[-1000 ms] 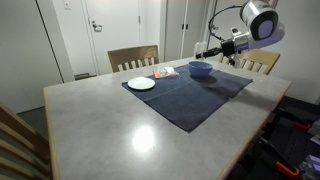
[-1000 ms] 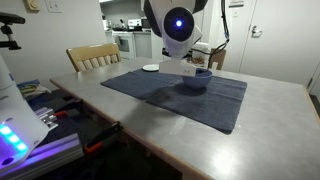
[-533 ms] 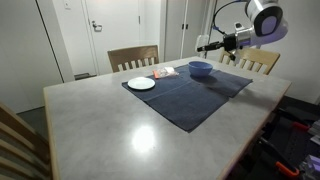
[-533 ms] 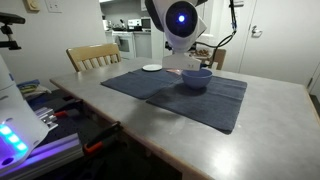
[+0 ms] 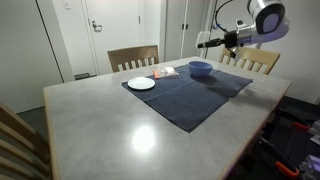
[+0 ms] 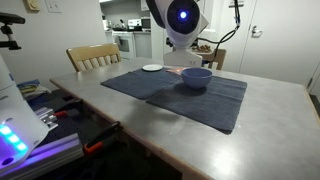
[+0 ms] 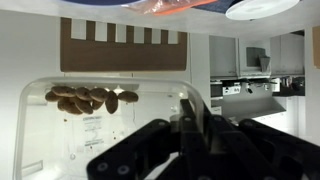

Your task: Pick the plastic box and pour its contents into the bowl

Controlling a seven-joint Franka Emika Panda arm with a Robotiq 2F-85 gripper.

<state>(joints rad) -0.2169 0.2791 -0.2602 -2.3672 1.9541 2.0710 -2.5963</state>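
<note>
In the wrist view my gripper (image 7: 190,125) is shut on the rim of the clear plastic box (image 7: 90,125). The box is tilted, and several brown pieces (image 7: 85,99) lie gathered along one side inside it. In an exterior view the gripper (image 5: 207,44) hangs a little above the deep-blue bowl (image 5: 201,69), toward its far side. The bowl stands on the dark mat in both exterior views, and it also shows here (image 6: 196,77). From that side the arm's wrist (image 6: 183,18) partly hides the box.
A dark blue mat (image 5: 185,95) covers the far part of the grey table (image 5: 110,130). A white plate (image 5: 141,84) and an orange-and-white packet (image 5: 164,72) lie at the mat's far corner. Wooden chairs (image 5: 133,58) stand behind the table.
My gripper has risen slightly with the box and shifted a little over the bowl. The bowl, plate and packet have not moved.
</note>
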